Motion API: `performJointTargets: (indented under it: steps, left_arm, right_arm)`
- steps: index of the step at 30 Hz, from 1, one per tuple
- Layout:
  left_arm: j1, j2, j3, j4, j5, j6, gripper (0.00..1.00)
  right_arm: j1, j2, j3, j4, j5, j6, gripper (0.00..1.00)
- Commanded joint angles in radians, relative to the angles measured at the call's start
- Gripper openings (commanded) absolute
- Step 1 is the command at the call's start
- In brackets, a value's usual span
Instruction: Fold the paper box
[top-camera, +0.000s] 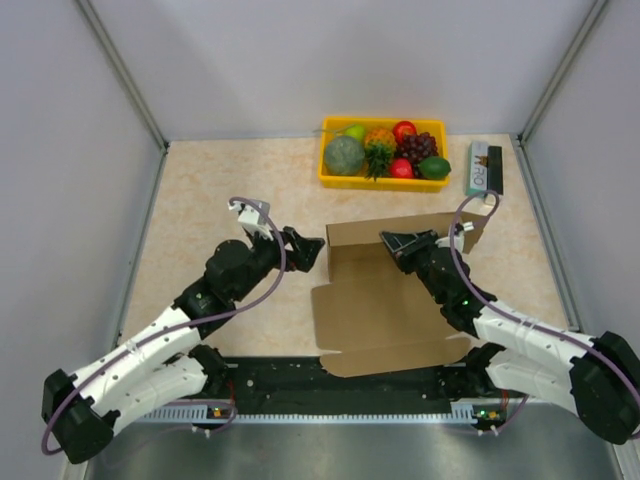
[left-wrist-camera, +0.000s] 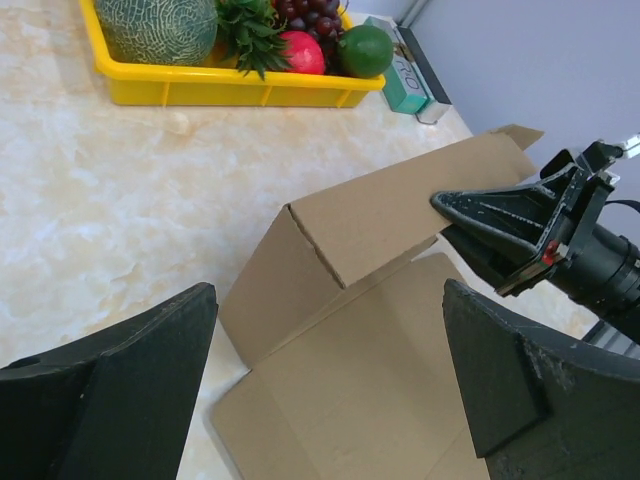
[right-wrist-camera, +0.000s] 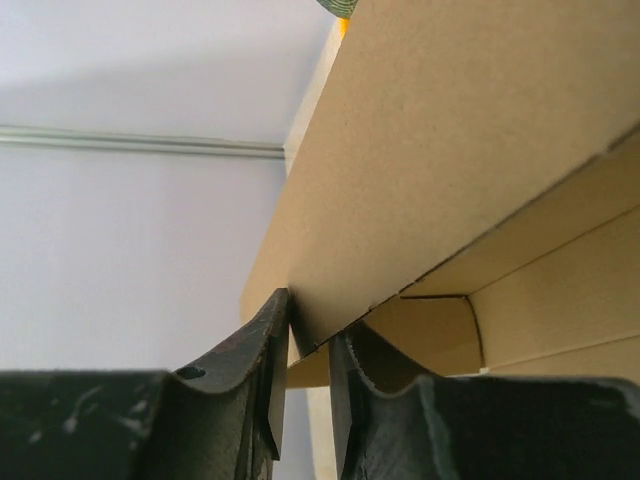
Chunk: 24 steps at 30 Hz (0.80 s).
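Left gripper (top-camera: 308, 250) is spread wide just beside the brown corrugated cardboard paper box (top-camera: 370, 300), right gripper (right-wrist-camera: 310, 320) pinches its raised wall by the edge only, so the wall could slip free and flop flat.

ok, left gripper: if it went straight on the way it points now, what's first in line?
The left gripper would likely meet the paper box first, at its raised end wall; depth is unclear.

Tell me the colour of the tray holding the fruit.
Yellow; the tray shows best in the left wrist view.
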Motion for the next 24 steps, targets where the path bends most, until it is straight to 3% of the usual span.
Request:
performJointTargets:
  steps: [1, 4, 9, 18, 24]
  left_arm:
    - [0.075, 0.079, 0.108, -0.071, 0.119, -0.018, 0.98]
    - [0.121, 0.178, 0.179, -0.147, 0.192, -0.042, 0.98]
    - [0.134, 0.205, 0.156, -0.048, 0.256, -0.061, 0.98]
    - [0.169, 0.263, 0.162, -0.045, 0.335, -0.072, 0.98]
    - [0.169, 0.318, 0.161, -0.029, 0.352, -0.061, 0.98]
  right_arm:
    - [0.005, -0.017, 0.040, -0.131, -0.037, -0.145, 0.26]
    - [0.005, -0.023, 0.059, -0.153, -0.043, -0.178, 0.35]
    - [0.005, -0.037, 0.083, -0.163, -0.068, -0.242, 0.49]
    - [0.005, -0.080, 0.146, -0.237, -0.103, -0.385, 0.77]
    - [0.003, -0.129, 0.163, -0.303, -0.089, -0.440, 0.83]
